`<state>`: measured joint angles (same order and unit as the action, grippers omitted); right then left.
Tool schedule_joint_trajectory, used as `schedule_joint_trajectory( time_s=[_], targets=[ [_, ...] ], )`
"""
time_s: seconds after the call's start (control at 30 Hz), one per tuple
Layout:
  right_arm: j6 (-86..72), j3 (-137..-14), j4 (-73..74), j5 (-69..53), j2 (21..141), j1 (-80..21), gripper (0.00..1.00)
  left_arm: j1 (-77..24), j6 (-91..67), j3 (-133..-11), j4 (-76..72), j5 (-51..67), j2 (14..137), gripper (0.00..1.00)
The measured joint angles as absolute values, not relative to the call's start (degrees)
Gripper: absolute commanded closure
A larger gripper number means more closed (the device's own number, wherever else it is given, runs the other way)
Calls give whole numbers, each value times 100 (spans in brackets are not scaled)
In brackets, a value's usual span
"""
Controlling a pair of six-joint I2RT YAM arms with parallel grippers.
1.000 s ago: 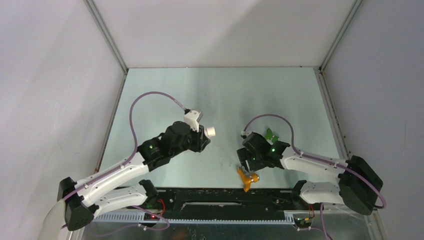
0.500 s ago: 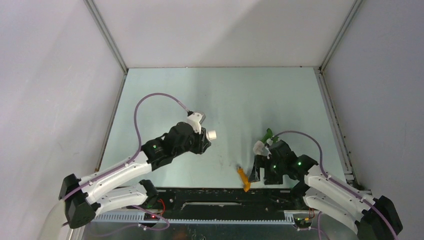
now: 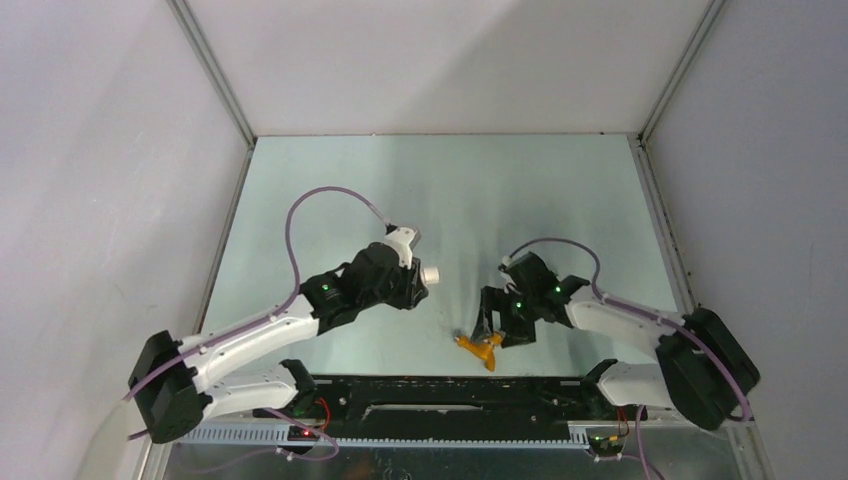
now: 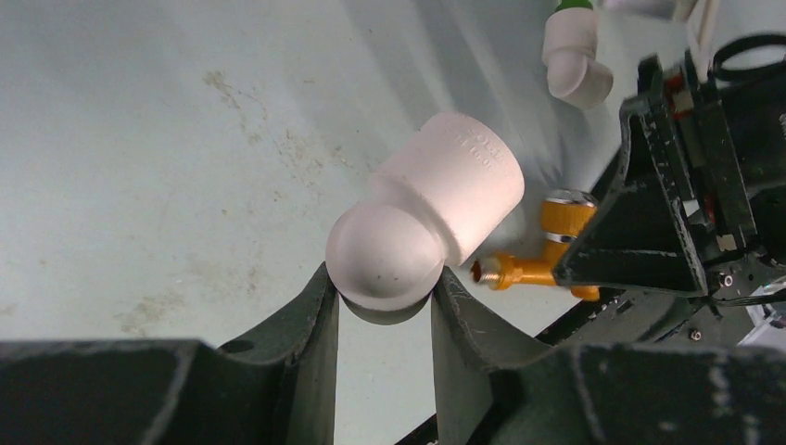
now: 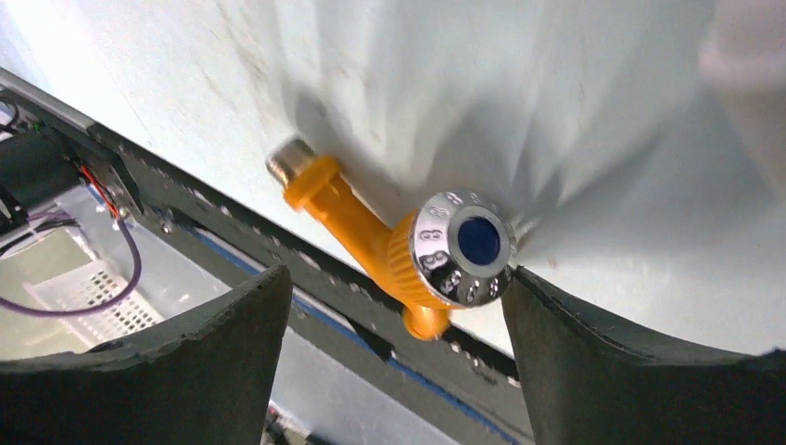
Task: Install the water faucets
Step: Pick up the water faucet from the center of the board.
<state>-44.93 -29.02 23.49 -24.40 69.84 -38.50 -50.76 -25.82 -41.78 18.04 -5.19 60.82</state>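
The orange faucet [image 3: 480,347] lies on the table close to the front edge. Its chrome cap with a blue centre [image 5: 461,243] faces the right wrist camera. My right gripper [image 3: 500,334] is open and straddles it [image 5: 394,278]; the right finger touches the cap, the left finger stands apart. My left gripper [image 3: 418,281] is shut on a white elbow fitting [image 4: 426,218] and holds it above the table, left of the orange faucet [image 4: 547,255]. Of the green faucet only a green tip [image 4: 572,4] shows, at the top edge of the left wrist view.
A second white elbow fitting [image 4: 575,60] lies just below the green tip, beyond the right gripper. The black front rail [image 3: 440,392] runs right in front of the orange faucet. Metal frame rails [image 3: 228,225] border the table left and right.
My right arm swung back left from its pulled-back pose and now sits over the orange faucet, which has turned on the table. My left gripper moved slightly down with the white fitting.
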Motion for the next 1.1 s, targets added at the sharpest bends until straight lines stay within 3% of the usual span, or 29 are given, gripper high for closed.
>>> schedule_joint_trajectory(
  time_s=[0.13,0.33,0.67,1.1],
  targets=[
    [-4104,-3542,2117,-2250,7590,-3846,15,-5024,-2823,-4145,1625,-294,6619,100],
    [-3885,-3516,1979,-2228,7550,-3618,17,-4995,-3262,-4073,1573,292,7627,100],
    [-4080,-2434,1352,-2842,6928,-3273,34,-5367,-3612,-4014,1813,989,8281,100],
    [-4980,-1577,-716,-3476,7091,-3146,47,-5371,-4095,-4075,1194,1933,8799,100]
  ],
)
